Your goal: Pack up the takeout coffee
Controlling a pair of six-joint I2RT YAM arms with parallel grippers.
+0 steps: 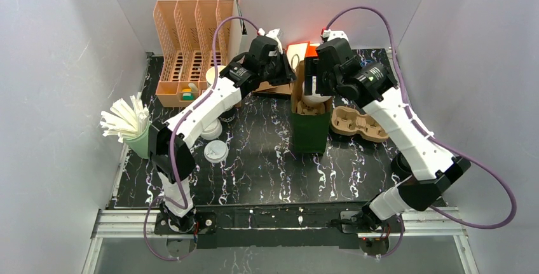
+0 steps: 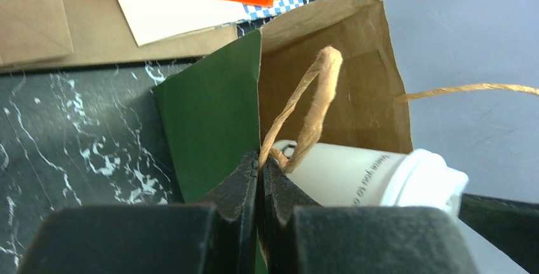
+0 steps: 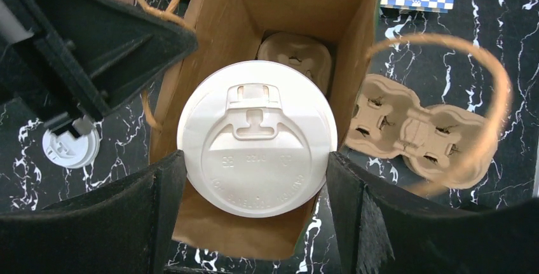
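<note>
The takeout coffee (image 3: 256, 137) is a white paper cup with a white lid. It sits upright in the mouth of the green paper bag (image 1: 309, 131), above a cardboard carrier (image 3: 295, 51) at the bag's bottom. My right gripper (image 3: 256, 178) is shut on the cup, with a finger against each side just under the lid. My left gripper (image 2: 260, 159) is shut on the bag's rim at the base of its twine handle (image 2: 314, 102). The cup (image 2: 356, 172) shows just behind it. In the top view both grippers (image 1: 284, 70) (image 1: 313, 86) meet over the bag.
A cardboard cup carrier (image 1: 359, 123) lies right of the bag. Loose white lids (image 1: 215, 152) lie to its left. A green cup of white straws (image 1: 127, 121) stands at the far left. A peach organizer (image 1: 191, 45) and flat paper bags (image 1: 299, 51) are at the back.
</note>
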